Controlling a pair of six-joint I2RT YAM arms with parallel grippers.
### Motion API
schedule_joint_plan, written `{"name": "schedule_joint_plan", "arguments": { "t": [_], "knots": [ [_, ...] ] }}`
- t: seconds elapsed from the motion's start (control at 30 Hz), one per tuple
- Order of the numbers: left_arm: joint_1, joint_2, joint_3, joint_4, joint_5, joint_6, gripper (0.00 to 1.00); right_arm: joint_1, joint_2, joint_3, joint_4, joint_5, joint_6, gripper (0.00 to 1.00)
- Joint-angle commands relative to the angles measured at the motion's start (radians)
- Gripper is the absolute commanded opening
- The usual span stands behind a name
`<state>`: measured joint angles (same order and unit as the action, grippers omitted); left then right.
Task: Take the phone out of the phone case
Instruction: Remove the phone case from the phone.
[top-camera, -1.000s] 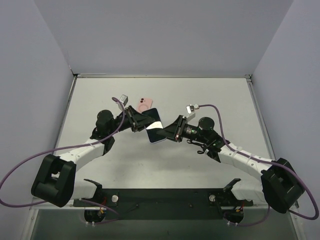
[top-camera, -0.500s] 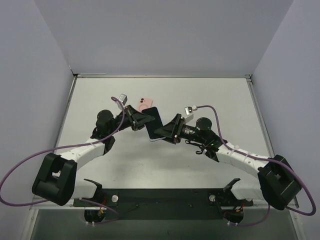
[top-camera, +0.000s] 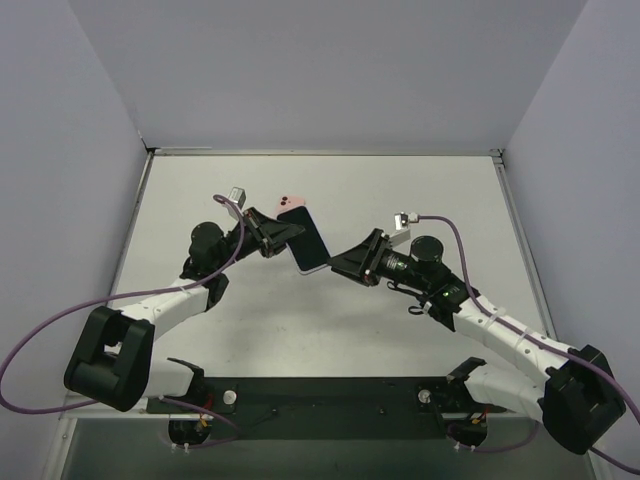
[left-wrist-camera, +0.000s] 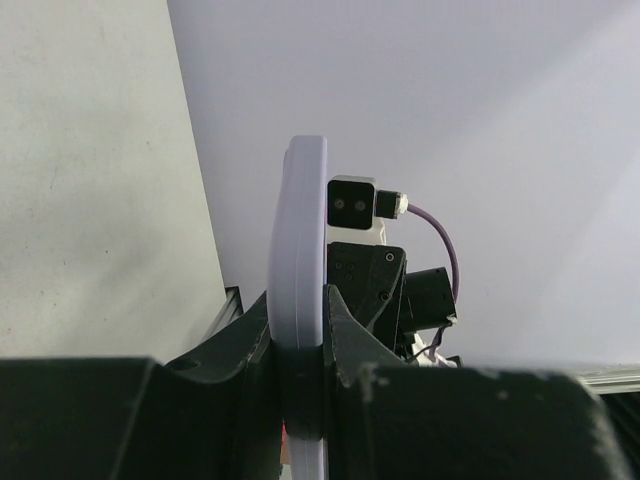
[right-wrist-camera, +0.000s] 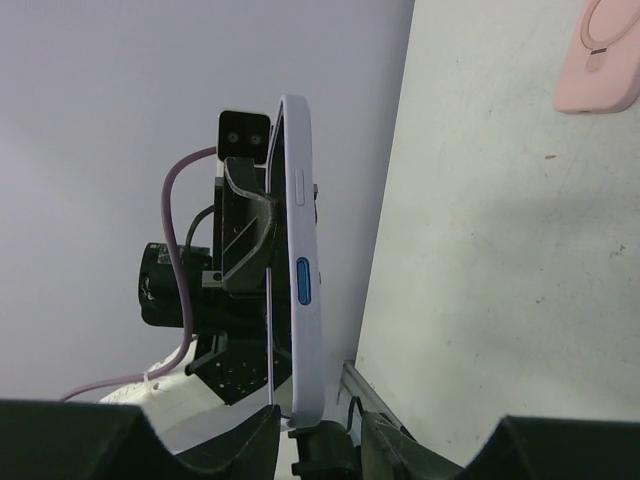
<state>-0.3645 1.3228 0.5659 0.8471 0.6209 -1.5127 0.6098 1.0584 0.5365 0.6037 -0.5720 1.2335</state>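
The phone (top-camera: 308, 240), dark screen showing, sits in a lavender phone case (left-wrist-camera: 300, 250) held above the table. My left gripper (top-camera: 285, 235) is shut on the case's edge, with both fingers pressed flat on its sides in the left wrist view (left-wrist-camera: 298, 310). My right gripper (top-camera: 335, 262) stands open at the case's lower right corner. In the right wrist view the case (right-wrist-camera: 302, 230), with its blue side button, ends between the right gripper's (right-wrist-camera: 318, 425) spread fingers, with a gap on each side.
A pink case-like pad (top-camera: 290, 205) with a round ring lies flat on the white table (top-camera: 420, 190) just behind the phone; it also shows in the right wrist view (right-wrist-camera: 600, 55). Grey walls enclose the table on three sides.
The right gripper has let go of the phone's corner, opened and drawn back to the right. The left gripper has tightened and turned the cased phone up and slightly farther away.
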Motion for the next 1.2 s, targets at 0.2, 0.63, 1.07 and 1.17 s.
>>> {"name": "schedule_joint_plan", "arguments": {
  "t": [0.2,0.63,1.07,1.17],
  "knots": [
    [0.004,-0.025,0.011,0.145,-0.024,-0.035,0.0,-0.007,0.064,0.014,0.135,-0.015,0.04,0.37],
    [0.006,-0.013,0.006,0.171,-0.016,-0.064,0.0,-0.051,0.244,-0.024,0.61,-0.085,0.319,0.0],
    [0.022,0.039,-0.02,0.553,-0.113,-0.145,0.0,-0.154,0.426,0.097,1.059,0.072,0.736,0.0],
    [0.021,0.07,-0.011,0.682,-0.153,-0.185,0.0,-0.156,0.44,0.124,1.061,0.145,0.799,0.0]
  ]
}}
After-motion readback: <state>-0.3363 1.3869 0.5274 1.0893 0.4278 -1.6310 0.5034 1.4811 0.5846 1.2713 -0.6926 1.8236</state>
